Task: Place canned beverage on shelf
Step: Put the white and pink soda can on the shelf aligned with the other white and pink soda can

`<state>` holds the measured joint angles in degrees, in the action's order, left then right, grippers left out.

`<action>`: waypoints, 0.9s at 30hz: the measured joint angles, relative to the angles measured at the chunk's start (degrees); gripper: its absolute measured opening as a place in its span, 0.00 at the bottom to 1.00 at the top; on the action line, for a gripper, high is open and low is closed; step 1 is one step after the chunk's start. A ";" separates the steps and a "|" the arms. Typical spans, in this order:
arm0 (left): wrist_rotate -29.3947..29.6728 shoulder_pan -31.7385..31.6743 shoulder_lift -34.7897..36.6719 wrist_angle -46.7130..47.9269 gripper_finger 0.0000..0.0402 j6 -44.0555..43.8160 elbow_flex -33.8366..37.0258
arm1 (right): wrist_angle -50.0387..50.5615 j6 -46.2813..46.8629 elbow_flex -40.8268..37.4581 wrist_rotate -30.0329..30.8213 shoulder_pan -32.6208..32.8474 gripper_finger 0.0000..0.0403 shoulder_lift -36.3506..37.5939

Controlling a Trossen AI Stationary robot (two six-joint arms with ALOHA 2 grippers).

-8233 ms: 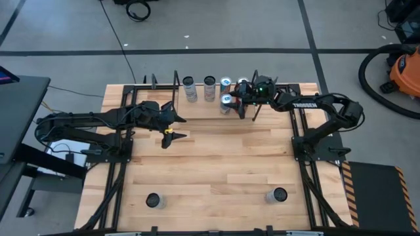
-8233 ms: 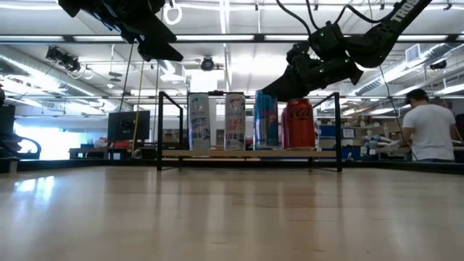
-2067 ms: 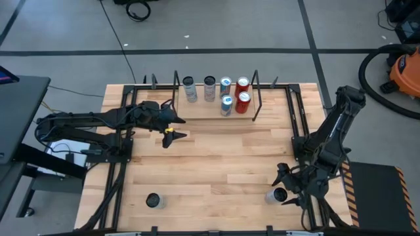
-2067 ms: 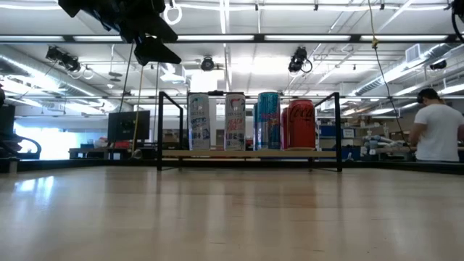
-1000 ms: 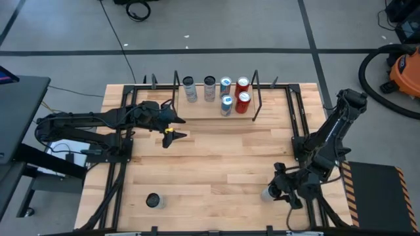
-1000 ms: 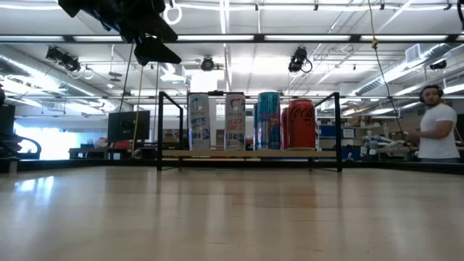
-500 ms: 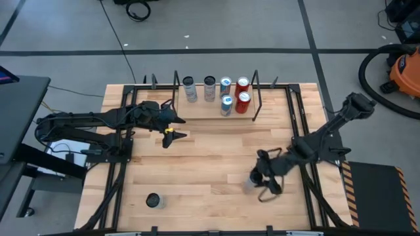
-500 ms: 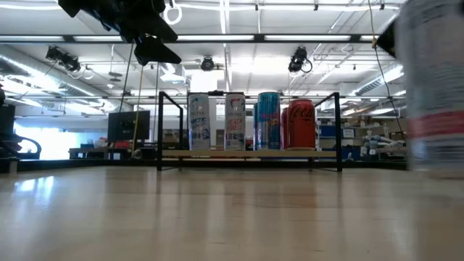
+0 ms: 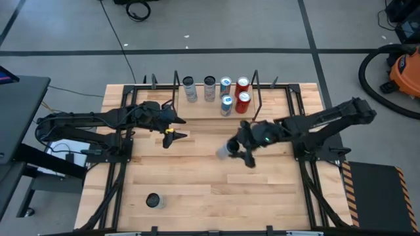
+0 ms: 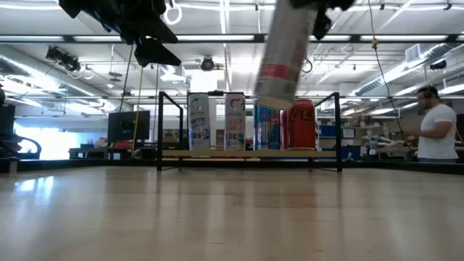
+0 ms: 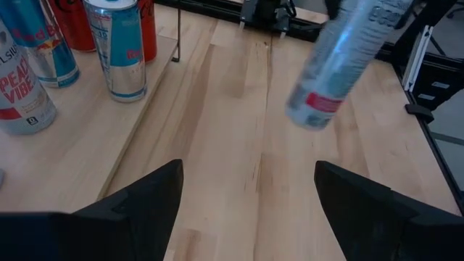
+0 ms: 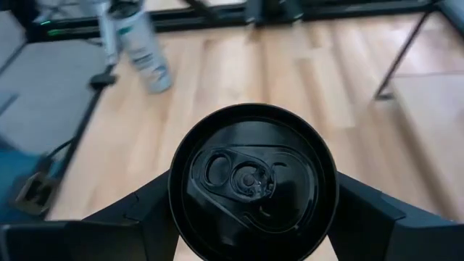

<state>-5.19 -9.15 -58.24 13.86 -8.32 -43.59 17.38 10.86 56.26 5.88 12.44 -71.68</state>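
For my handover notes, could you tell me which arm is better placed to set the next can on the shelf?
The right: its gripper already holds a can above the table near the shelf; the left gripper is empty.

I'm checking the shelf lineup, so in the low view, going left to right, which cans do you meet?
White can → second white can → blue can → silver can with red band, carried above the table by the right gripper → red can on the shelf.

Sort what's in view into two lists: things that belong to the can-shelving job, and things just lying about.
Job:
- silver can, tilted, held in the right gripper
- shelf, six cans on it
- spare can near the table's front

Lying about:
- left gripper, idle beside the shelf
- vacuum cleaner on the floor
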 joint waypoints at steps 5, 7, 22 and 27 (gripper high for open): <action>-0.01 0.00 -0.92 0.81 0.78 -0.02 0.00 | 0.40 -2.04 7.34 -0.01 -5.88 0.69 -6.88; -0.02 0.02 -1.49 0.27 0.78 -0.02 -0.08 | 1.21 -1.87 10.52 0.01 -7.84 0.69 -9.95; 0.97 0.01 -4.54 1.74 0.78 -0.02 -0.01 | 9.49 4.14 32.41 1.06 -17.50 0.69 -27.96; 1.44 0.00 -4.55 2.15 0.78 -0.07 0.00 | 14.75 7.44 36.98 6.72 -21.09 0.69 -31.67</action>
<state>-3.75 -9.15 -62.78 16.01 -8.38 -43.59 32.13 18.29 93.24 12.60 -8.65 -103.36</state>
